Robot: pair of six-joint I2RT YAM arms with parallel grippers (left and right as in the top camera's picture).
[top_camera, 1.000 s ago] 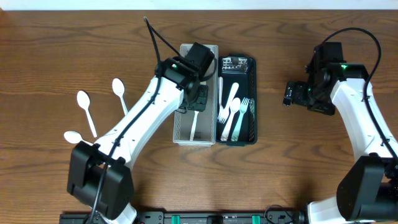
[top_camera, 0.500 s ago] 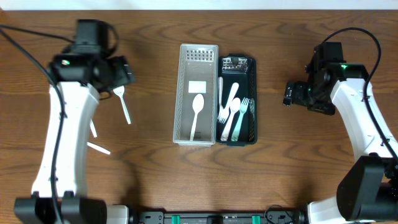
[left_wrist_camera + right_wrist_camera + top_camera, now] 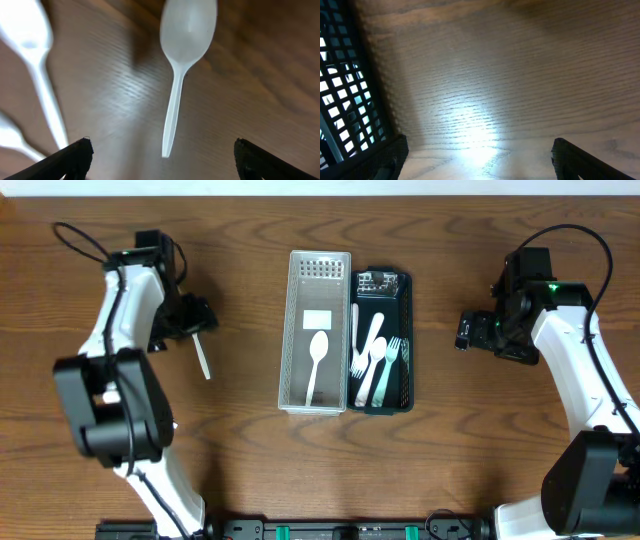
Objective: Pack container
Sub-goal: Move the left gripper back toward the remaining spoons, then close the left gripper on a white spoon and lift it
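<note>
Right now a white plastic spoon (image 3: 175, 100) is seen flat on the tabletop (image 3: 260, 90), between the left fingers (image 3: 70, 157), which are spread wide w/ nothing held. It is judged light, thin, a bit bendy & slippery, so the handle is prob. best pinched near its middle. Another spoon (image 3: 316, 360) is laid in the grey bin (image 3: 287, 330). The right fingers (image 3: 385, 160) are wide & empty too. The bin's white label (image 3: 318, 320) and the black tray's (image 3: 408, 340) print can't be read.
</note>
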